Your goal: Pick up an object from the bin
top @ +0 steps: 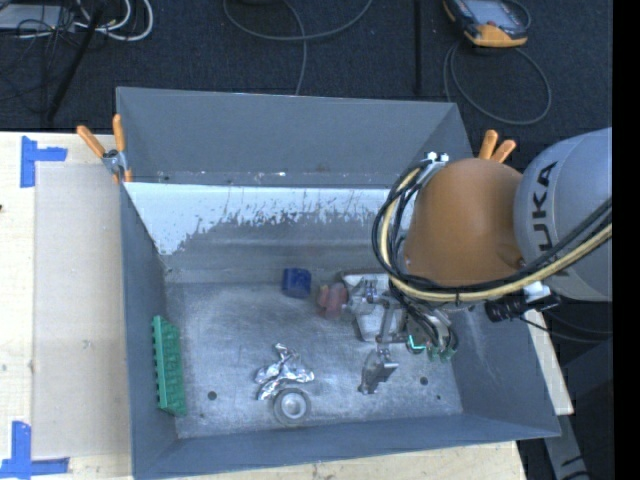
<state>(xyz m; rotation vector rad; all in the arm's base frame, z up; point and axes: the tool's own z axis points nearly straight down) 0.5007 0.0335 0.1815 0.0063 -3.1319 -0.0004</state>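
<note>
Pictured with the two-finger gripper (376, 373) low over bare floor right of centre in the grey metal bin (300, 148), grip width impossible to tell. Nearest to it: a small reddish-brown lump (330, 299) beside a small blue block (296, 282) at upper left, crumpled silver foil (281, 371) at lower left.

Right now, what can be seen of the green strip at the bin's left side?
The green strip is long, narrow, ridged along its length, and looks like plastic. It leans against the left wall of the bin, running front to back along the wall's foot. Nothing lies on it; the crumpled foil, nearest to it, sits well apart on its right.
</note>
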